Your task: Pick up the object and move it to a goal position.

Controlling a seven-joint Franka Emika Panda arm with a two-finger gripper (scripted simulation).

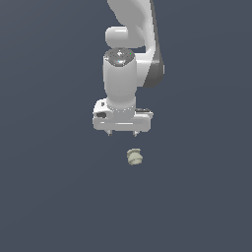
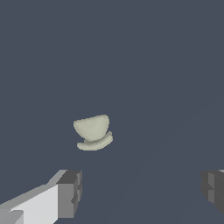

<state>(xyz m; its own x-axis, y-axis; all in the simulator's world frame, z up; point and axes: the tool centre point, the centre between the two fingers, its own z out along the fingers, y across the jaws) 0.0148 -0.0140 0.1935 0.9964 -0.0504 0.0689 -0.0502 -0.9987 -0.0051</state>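
The jaws are seen spread wide apart in the wrist view, with nothing held between them; a grey finger pad is shown at one side and the other pad at the opposite edge. The gripper is carried on a white hand that points straight down, and only two short fingertips are visible under it in the exterior view. Just below the gripper, apart from it and slightly toward the exterior view's right, the object is found: a small pale beige-olive lump with a rounded top and a flatter rim. It is untouched by the fingers. Beyond, the white arm is seen rising out of view against a plain dark grey-blue ground.
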